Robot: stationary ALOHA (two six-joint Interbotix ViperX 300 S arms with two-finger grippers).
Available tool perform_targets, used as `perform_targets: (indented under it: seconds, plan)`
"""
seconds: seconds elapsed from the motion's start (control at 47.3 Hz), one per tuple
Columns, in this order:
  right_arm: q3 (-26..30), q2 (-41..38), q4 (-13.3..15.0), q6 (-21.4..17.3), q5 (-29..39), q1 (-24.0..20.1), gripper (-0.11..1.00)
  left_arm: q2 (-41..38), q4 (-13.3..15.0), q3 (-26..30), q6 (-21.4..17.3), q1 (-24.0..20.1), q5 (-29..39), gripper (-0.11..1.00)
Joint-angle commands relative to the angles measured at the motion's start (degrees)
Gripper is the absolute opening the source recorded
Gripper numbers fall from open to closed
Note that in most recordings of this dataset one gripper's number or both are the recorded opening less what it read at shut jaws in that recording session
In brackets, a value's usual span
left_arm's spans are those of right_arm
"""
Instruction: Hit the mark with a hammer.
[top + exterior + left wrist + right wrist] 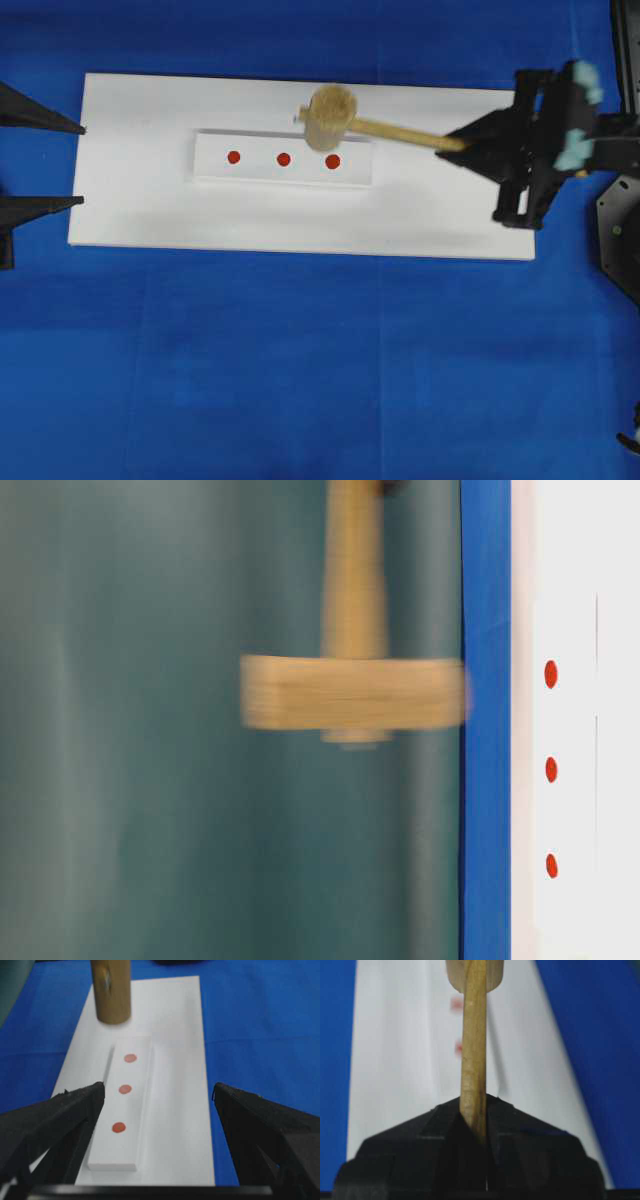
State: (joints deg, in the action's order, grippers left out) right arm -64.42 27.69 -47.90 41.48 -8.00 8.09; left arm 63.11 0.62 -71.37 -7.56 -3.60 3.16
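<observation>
Pale wooden hammer [345,119], thick cylindrical head, flat white slab [283,158]

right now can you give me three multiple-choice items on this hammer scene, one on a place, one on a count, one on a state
1. Where is the hammer head in the overhead view?
A. over the blue cloth
B. near the rightmost red dot
C. beside the left claw

2. How many red dots are on the white strip?
A. two
B. three
C. five

3. What is the right claw doing?
A. gripping the hammer handle
B. open and empty
C. resting on the strip

Answers:
1 B: the head sits at the strip's far edge, just above the rightmost dot.
2 B: three dots show in a row.
3 A: the right wrist view shows the handle clamped between its fingers.
</observation>
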Motion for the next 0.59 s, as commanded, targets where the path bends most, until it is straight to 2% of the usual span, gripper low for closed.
perform_targets:
  seconds: [0.0,0.106,0.19,0.571]
  plan:
    - [0.8,-6.1,-1.5,-0.4,1.8,0.0,0.02,-0.4,0.1,0.6,0.2,-0.2,-0.4,0.9]
    - [1.9,-10.5,-2.3,-0.4,3.8,0.0,0.02,-0.4,0.0,0.6,0.3,-0.2,-0.4,0.9]
    - [2.7,-10.5,-2.2,-0.3,3.6,-0.1,0.02,-0.3,0.0,0.6,0.3,-0.2,-0.4,0.9]
    - [3.9,0.4,-1.8,0.5,1.8,0.0,0.02,-0.3,0.1,0.6,0.3,-0.2,-0.2,0.9]
